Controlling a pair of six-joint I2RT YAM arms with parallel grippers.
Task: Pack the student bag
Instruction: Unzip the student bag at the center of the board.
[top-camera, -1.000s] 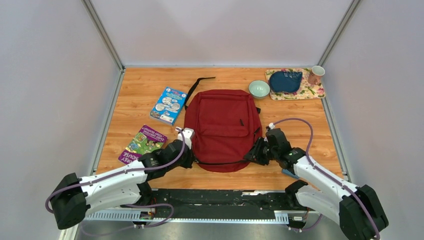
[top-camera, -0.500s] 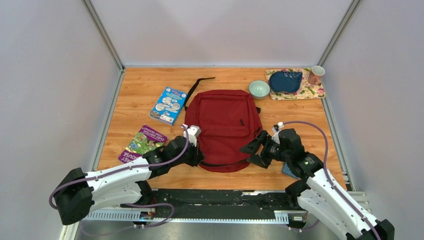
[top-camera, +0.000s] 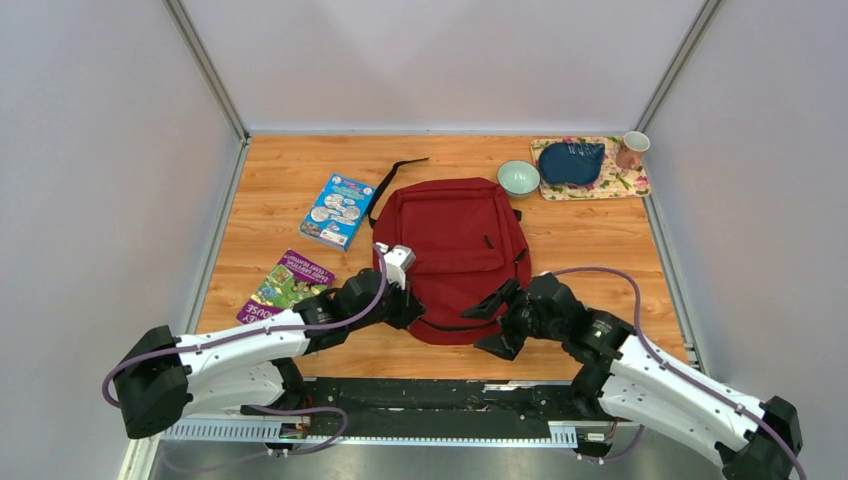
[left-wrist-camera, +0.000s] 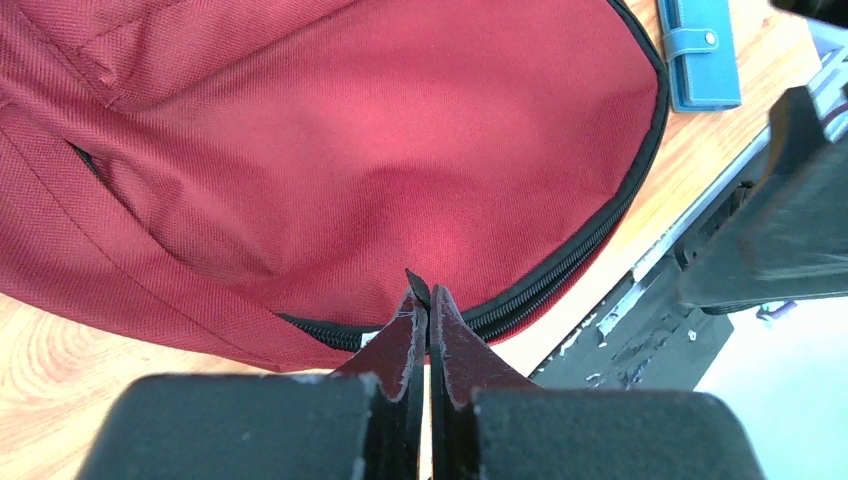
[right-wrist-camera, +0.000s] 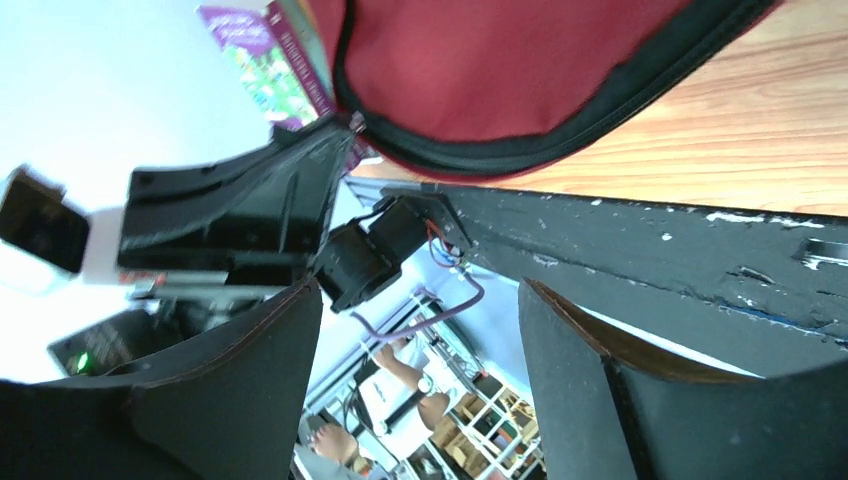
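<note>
The student bag (top-camera: 455, 245), a dark red backpack, lies flat in the middle of the table. My left gripper (top-camera: 414, 316) is at its near edge. In the left wrist view this gripper (left-wrist-camera: 428, 300) is shut on the black zipper pull (left-wrist-camera: 419, 284) of the bag's main zipper (left-wrist-camera: 585, 245). My right gripper (top-camera: 472, 332) is open and empty just off the bag's near right edge, facing the left gripper. In the right wrist view its fingers (right-wrist-camera: 250, 360) stand wide apart below the bag (right-wrist-camera: 500, 60).
A blue book (top-camera: 337, 210) and a purple-green book (top-camera: 288, 284) lie left of the bag. A green bowl (top-camera: 518, 177), a floral mat (top-camera: 620, 185) bearing a blue pouch (top-camera: 570, 162), and a mug (top-camera: 631, 150) are at the back right. A blue wallet (left-wrist-camera: 700, 55) lies near the front edge.
My left gripper has moved right along the bag's near edge with the zipper pull. My right gripper has opened, let go of the bag's right edge and swung left and nearer.
</note>
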